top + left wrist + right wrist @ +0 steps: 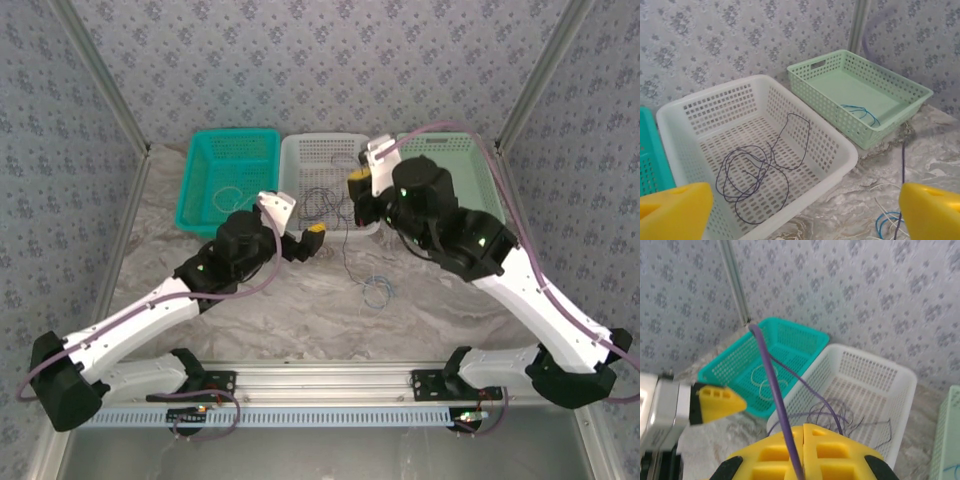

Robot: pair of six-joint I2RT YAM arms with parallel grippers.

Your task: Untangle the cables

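Grey floral walls (320, 60) enclose a marbled tabletop (280, 312) with a teal basket (188, 182), white basket (705, 96) and green basket (860, 135). The left gripper (804, 210) gapes open; the right gripper (802, 440) is clamped on a dark cable (776, 400) looped in the white basket. Blue-white cables (377, 291) lie on the tabletop.

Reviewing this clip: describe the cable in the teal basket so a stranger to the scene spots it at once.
At the far edge of the table, find the teal basket, leftmost in the row. On its floor lies a thin cable in a loose loop. It is whitish, while the white basket beside it holds a dark cable.
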